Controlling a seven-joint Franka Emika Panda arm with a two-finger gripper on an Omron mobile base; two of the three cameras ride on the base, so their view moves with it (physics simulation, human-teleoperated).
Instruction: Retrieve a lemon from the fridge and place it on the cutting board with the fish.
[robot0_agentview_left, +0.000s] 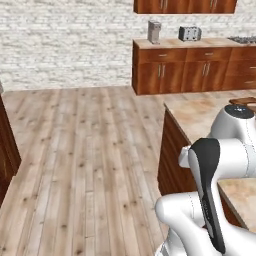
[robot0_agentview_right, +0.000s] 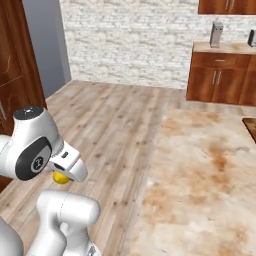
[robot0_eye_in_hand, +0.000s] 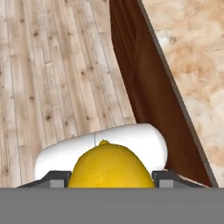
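Gripper (robot0_eye_in_hand: 109, 179) is clamped on the lemon (robot0_eye_in_hand: 110, 168), held above the wood floor (robot0_eye_in_hand: 52, 78) just beside the marbled counter (robot0_eye_in_hand: 192, 57). In the right base view, the lemon (robot0_agentview_right: 61, 177) sits under the wrist.

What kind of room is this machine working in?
Most likely a home kitchen, and a rendered one. Brown wooden cabinets line a pale brick wall, a toaster sits on their counter, and a marbled countertop stands nearby. The tool grips a lemon.

The arm (robot0_agentview_left: 220, 200) has glossy white rounded links, dark grey joint caps and a black strip.
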